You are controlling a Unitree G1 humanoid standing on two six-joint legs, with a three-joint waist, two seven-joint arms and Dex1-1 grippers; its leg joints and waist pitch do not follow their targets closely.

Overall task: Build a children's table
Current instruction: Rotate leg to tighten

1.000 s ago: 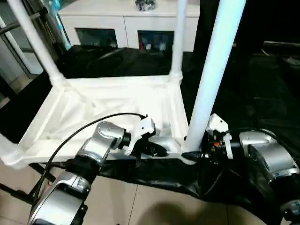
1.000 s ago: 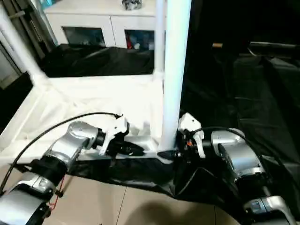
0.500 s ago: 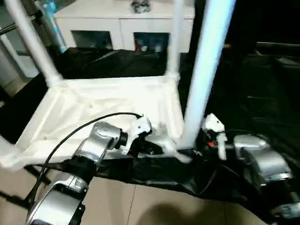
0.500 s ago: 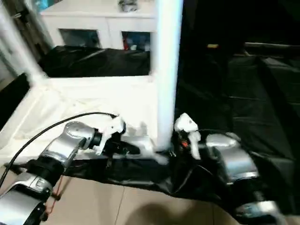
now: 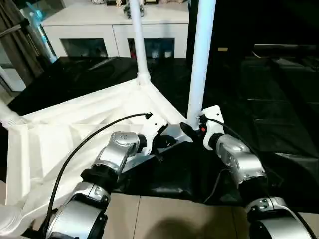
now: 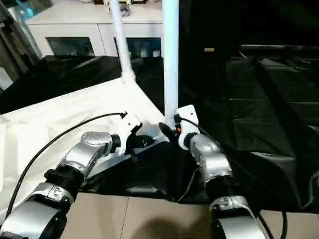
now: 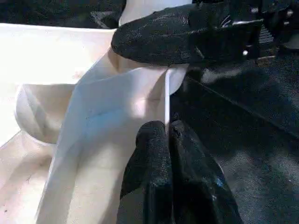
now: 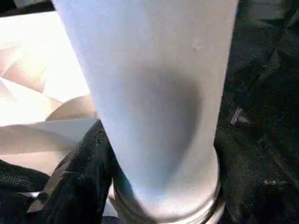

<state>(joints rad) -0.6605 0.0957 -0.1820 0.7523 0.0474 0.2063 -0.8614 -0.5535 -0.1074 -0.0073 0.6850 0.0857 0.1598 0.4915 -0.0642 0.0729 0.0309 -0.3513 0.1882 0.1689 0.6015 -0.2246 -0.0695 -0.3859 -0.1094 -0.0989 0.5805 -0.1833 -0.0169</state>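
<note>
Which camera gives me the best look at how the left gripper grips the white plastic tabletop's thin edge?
The left wrist view: the left gripper has its two black fingers pinched on the white plastic tabletop rim, close up. The head views show the gripper at that rim from above, the fingers small. The right wrist view shows mainly the white tube leg.

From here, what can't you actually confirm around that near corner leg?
- How deep the leg sits in its corner socket: both eye views, right gripper covers the joint.
- Leg's upper end: cut off by the top edge.
- Tabletop's nearest corner: cut off at the left edge.
</note>
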